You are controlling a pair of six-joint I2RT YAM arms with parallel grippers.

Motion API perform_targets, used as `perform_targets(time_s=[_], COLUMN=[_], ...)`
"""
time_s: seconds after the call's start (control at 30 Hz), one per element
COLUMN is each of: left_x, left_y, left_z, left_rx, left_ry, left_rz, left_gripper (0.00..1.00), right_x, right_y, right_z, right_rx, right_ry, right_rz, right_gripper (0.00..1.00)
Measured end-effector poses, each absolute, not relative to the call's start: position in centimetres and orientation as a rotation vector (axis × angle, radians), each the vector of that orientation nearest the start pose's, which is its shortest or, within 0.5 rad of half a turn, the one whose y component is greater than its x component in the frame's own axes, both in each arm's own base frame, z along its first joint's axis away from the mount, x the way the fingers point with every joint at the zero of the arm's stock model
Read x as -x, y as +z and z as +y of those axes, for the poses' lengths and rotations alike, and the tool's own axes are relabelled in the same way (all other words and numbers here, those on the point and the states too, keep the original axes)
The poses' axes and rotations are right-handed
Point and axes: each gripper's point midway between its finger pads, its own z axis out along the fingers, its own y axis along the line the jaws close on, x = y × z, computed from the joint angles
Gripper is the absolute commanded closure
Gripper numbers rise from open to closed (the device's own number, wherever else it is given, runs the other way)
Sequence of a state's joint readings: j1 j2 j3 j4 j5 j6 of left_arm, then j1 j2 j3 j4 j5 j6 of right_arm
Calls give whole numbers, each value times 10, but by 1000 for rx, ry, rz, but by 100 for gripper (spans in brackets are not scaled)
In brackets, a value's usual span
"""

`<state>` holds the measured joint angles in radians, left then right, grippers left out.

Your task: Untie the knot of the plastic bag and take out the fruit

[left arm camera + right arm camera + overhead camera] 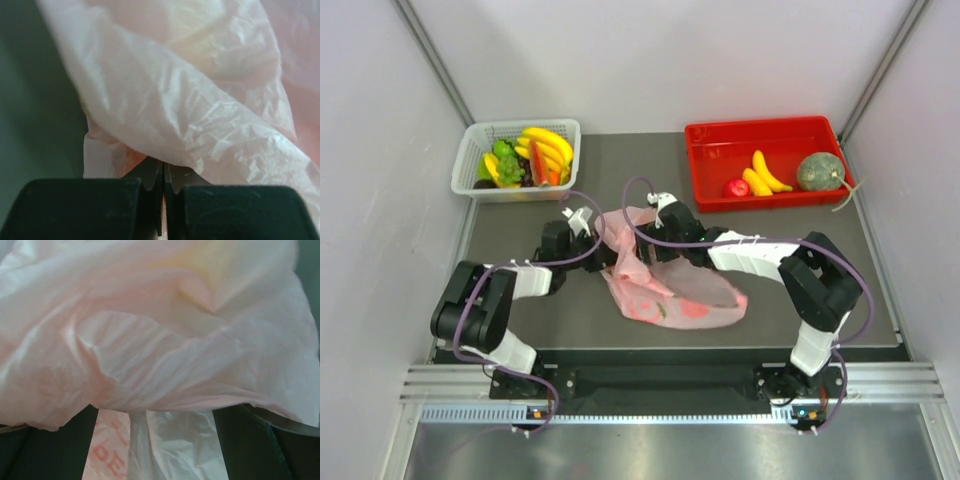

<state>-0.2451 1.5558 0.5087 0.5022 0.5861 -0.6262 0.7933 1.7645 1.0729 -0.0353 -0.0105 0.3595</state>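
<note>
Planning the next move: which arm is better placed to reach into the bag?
Right, probably. The left gripper is shut on the bag, pinning its film, while the right gripper is open with film draped over it, and that arm lies nearer the red tray.

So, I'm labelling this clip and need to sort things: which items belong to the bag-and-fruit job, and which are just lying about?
Job: plastic bag, pinched by the left tool, right tool open at it; whatever fruit is in the bag.
Lying about: white basket with larger bananas, green grapes, red-orange slices; green melon, small yellow bananas and small red fruit in the red tray.
</note>
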Motion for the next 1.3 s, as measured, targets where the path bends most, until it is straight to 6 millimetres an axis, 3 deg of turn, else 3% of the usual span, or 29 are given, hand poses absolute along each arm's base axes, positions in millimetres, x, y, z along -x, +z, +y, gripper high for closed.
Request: perform_targets(time_s=[0.13, 0.27, 0.4, 0.77, 1.1, 1.3], left_x=[-293, -271, -257, -245, -246, -246], left_y=[61, 60, 54, 30, 20, 20], left_z=[-215, -227, -226, -215, -216, -219], left_rx=[-25, -91, -112, -119, -139, -154], left_ry=[-1204, -1263, -1268, -1180, -1180, -1195], left_rz=[2238, 2263, 2293, 2409, 2448, 2451], left_gripper=[100, 100, 100, 100, 100, 100], right_x=[-325, -334, -343, -373, -366, -374], right_y=[70, 77, 83, 69, 62, 60], right_z=[333, 335, 340, 370, 390, 405], right_rx=[421, 360, 326, 350, 441, 458], right_ry=[581, 596, 615, 666, 777, 807], right_rz=[2306, 2272, 2241, 2223, 2211, 2208], right_gripper=[0, 0, 0, 0, 0, 0])
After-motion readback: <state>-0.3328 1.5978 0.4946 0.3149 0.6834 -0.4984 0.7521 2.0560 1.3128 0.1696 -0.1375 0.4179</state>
